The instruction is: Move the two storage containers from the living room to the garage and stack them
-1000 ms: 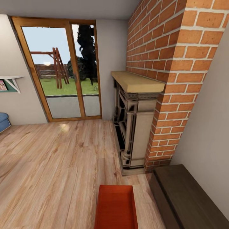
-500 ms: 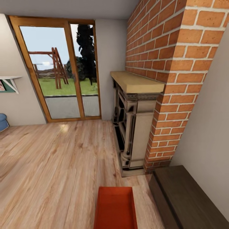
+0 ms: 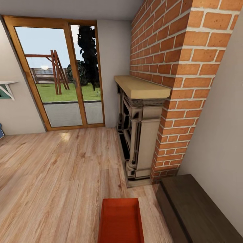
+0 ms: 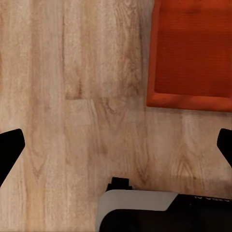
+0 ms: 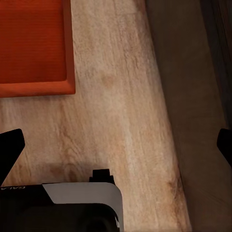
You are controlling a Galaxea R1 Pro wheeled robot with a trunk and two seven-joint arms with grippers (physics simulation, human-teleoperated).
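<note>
Camera shift noted: door and fireplace sit further left than a second ago; nothing in the room itself has moved.
One storage container (image 3: 120, 221) lies on the plank floor (image 3: 57, 175) just ahead of the robot, beside the dark bench (image 3: 194, 209), long axis pointing away toward the fireplace (image 3: 140, 131). Left gripper (image 4: 116, 147) and right gripper (image 5: 116, 145) both hang spread wide, empty, above the floor. Judgement: centre the base on the container, then grasp opposite long walls evenly.

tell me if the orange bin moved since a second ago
No. The bin keeps its place beside the bench and in front of the fireplace; the whole head view shifted slightly, so the camera moved, not the bin.
</note>
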